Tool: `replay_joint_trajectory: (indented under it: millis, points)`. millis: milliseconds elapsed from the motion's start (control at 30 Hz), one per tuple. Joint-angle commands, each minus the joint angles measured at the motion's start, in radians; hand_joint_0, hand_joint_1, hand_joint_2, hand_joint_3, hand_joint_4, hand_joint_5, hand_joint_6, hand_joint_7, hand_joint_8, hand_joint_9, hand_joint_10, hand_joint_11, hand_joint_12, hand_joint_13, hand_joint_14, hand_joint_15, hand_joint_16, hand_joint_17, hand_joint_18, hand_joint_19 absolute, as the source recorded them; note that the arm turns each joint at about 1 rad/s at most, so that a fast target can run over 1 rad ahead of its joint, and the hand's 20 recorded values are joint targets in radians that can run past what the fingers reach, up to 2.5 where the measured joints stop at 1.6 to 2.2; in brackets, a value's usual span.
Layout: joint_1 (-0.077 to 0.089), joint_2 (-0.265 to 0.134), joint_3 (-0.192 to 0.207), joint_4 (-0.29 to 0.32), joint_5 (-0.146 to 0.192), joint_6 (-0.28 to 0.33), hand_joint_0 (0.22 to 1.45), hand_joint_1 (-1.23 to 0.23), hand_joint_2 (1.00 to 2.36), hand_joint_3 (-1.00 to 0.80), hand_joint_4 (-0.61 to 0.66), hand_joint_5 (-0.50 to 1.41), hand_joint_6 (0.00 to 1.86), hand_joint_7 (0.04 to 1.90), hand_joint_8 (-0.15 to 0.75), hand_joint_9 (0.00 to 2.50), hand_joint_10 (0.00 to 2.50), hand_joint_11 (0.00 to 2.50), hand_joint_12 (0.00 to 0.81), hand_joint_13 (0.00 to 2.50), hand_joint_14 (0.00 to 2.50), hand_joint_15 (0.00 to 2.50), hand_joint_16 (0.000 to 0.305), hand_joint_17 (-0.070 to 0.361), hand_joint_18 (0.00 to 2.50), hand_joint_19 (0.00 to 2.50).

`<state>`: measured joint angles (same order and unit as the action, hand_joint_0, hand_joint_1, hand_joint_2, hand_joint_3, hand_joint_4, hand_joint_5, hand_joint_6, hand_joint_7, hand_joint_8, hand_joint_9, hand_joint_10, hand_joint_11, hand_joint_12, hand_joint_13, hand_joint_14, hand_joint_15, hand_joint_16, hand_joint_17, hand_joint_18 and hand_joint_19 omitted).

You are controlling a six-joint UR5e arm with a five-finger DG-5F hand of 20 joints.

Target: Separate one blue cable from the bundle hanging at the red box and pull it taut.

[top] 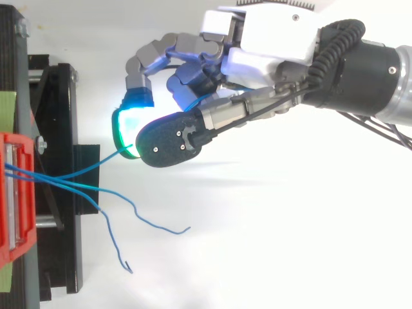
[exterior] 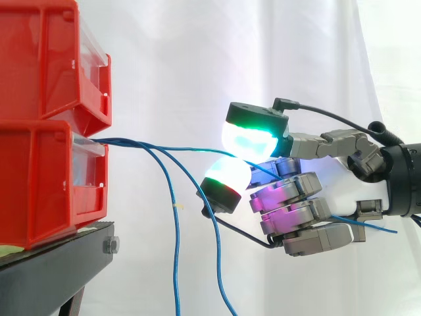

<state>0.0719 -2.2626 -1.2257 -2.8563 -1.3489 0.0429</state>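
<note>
A white curtain (exterior: 197,52) hangs behind. Out beyond the fingertips, red bins (exterior: 39,178) sit on a black stand (exterior: 52,270). From the lower bin one blue cable (exterior: 177,148) runs almost level and nearly straight, its long axis pointing at the hand (exterior: 302,191). Two green-glowing pads (exterior: 253,135) pinch its near end. The other blue cables (exterior: 175,257) droop below, clear of the hand.

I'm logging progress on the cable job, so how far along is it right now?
Done: one blue cable runs apart from the two loose cables hanging from the red box. In hand: the hand pinches it between two glowing pads. Left: the line to the box looks nearly straight but slightly bowed, so probably a little more pulling.
</note>
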Motion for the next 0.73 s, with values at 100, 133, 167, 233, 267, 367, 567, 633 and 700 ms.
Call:
replay_joint_trajectory:
  millis: [100,133,167,233,267,367,567,633,700]
  points:
    - [0.0,0.0,0.0,0.0,0.001,0.0,0.82,-0.79,1.02,-0.02,0.07,-0.2,0.82,1.14,0.253,0.84,1.77,1.5,0.249,0.88,2.5,1.7,0.018,0.04,1.42,1.95]
    - [0.0,0.0,0.0,0.0,-0.001,0.0,0.82,-0.79,1.02,-0.02,0.07,-0.2,0.82,1.15,0.253,0.84,1.76,1.52,0.249,0.88,2.5,1.7,0.018,0.04,1.42,1.95]
    - [0.0,0.0,0.0,0.0,0.001,0.0,0.82,-0.79,1.02,-0.02,0.07,-0.2,0.82,1.14,0.253,0.84,1.76,1.52,0.248,0.88,2.5,1.68,0.017,0.039,1.42,1.95]
    - [-0.001,0.0,0.0,0.0,-0.001,0.0,0.82,-0.79,1.02,-0.02,0.07,-0.2,0.82,1.14,0.247,0.84,1.76,1.52,0.248,0.88,2.5,1.68,0.018,0.04,1.42,1.95]
    - [0.0,0.0,0.0,-0.002,-0.001,0.0,0.82,-0.79,1.02,-0.02,0.07,-0.2,0.82,1.14,0.252,0.84,1.76,1.52,0.251,0.88,2.5,1.68,0.018,0.04,1.42,1.95]
    - [0.0,0.0,0.0,-0.002,0.001,0.0,0.82,-0.79,1.02,-0.02,0.07,-0.2,0.82,1.15,0.252,0.84,1.76,1.51,0.251,0.88,2.5,1.68,0.018,0.04,1.42,1.95]
    - [-0.001,0.0,0.0,-0.002,0.001,0.0,0.82,-0.79,1.02,-0.01,0.07,-0.2,0.82,1.15,0.253,0.84,1.76,1.52,0.251,0.88,2.5,1.7,0.018,0.04,1.42,1.95]
    - [0.0,0.0,0.0,-0.002,0.001,0.0,0.82,-0.79,1.02,-0.02,0.07,-0.2,0.82,1.15,0.253,0.84,1.76,1.52,0.252,0.88,2.5,1.7,0.018,0.041,1.42,1.95]
    - [-0.001,0.0,0.0,-0.002,-0.001,0.0,0.82,-0.79,1.02,-0.01,0.07,-0.2,0.82,1.16,0.255,0.84,1.76,1.51,0.251,0.88,2.5,1.7,0.018,0.04,1.42,1.95]
